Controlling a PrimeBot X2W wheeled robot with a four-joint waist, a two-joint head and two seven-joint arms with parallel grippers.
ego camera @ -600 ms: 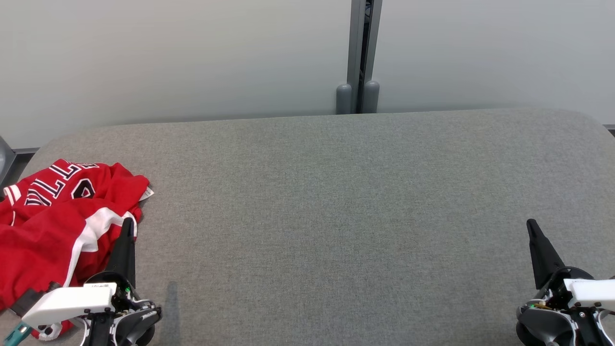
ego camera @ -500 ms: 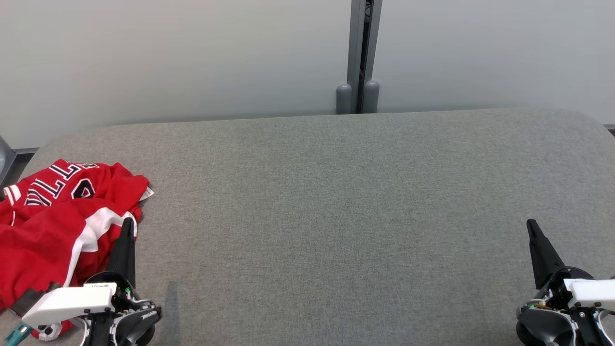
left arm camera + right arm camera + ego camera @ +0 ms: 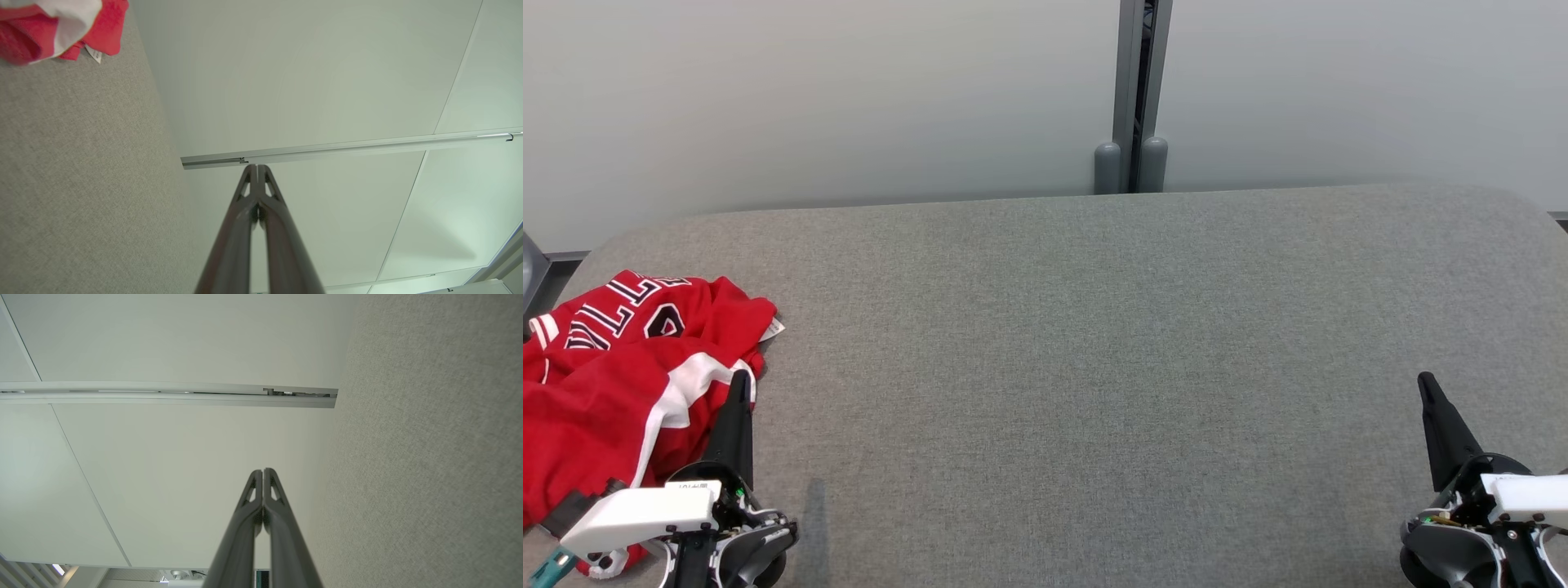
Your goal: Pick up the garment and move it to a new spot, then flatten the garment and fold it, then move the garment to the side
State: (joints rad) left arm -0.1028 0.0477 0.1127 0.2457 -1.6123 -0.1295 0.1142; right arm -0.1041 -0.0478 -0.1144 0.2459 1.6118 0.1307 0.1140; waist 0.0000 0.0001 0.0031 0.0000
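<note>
No change from a moment ago. Garment [image 3: 613, 384] crumpled at table's [image 3: 1094, 367] near-left corner, untouched. Left gripper [image 3: 740, 377] at table's near-left, fingers pressed together, empty, close beside garment. Right gripper [image 3: 1424, 380] at table's near-right, likewise closed, empty. Pickup seemingly not begun; likely needs left fingers parted first.

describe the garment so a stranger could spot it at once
A wide grey fabric-covered table stands before a pale wall. At its left edge lies a crumpled red jersey with white trim and dark lettering, beside the left end effector. Nothing else on the table is red.
</note>
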